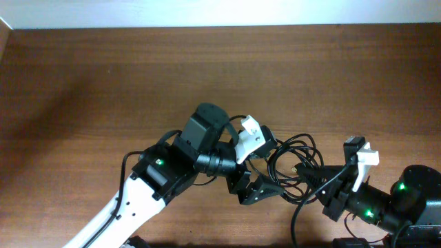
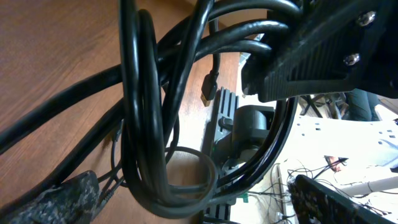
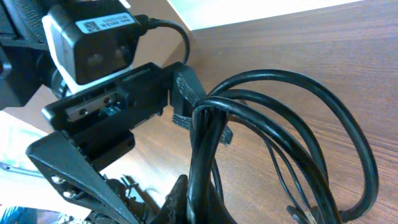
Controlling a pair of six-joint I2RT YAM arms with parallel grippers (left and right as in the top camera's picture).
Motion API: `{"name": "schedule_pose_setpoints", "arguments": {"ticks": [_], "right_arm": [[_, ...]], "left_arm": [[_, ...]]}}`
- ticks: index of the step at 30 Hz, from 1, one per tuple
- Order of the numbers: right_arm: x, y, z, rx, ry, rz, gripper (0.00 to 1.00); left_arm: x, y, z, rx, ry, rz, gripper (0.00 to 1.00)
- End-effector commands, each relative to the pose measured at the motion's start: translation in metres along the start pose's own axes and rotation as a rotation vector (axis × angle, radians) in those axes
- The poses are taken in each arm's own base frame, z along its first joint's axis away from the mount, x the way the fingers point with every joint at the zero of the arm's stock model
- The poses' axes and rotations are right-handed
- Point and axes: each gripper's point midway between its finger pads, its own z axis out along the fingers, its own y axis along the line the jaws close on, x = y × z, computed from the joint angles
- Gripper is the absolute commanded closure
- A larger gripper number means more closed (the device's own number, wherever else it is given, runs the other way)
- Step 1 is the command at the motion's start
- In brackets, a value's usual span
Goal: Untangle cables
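We find the cables (image 1: 295,164) between both arms. Left gripper (image 1: 265,184) gapes wide around them; right gripper (image 1: 313,178) pinches their right side.

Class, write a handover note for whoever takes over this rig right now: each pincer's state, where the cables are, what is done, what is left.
Pincers: the left pincer is open, its fingers either side of the loops, gripping nothing. The right pincer is shut on the cables.
Where: the cables sit in one bunch of overlapping loops between the two pincers, over the table.
Done: nothing separated yet.
Left: draw each cable out of the bunch and lay them apart.
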Motion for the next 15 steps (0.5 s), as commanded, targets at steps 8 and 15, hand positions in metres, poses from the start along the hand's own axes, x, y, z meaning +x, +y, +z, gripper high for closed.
{"name": "schedule_pose_setpoints", "arguments": {"ticks": [8, 15], "right_arm": [[-0.004, 0.018, -0.004, -0.074, -0.011, -0.037, 0.96], [0.002, -0.017, -0.005, 0.118, -0.006, 0.025, 0.91]], "left_arm": [[0.005, 0.017, 0.019, 0.010, 0.030, -0.035, 0.61], [-0.007, 0.024, 0.018, -0.033, -0.013, 0.006, 1.00]]}}
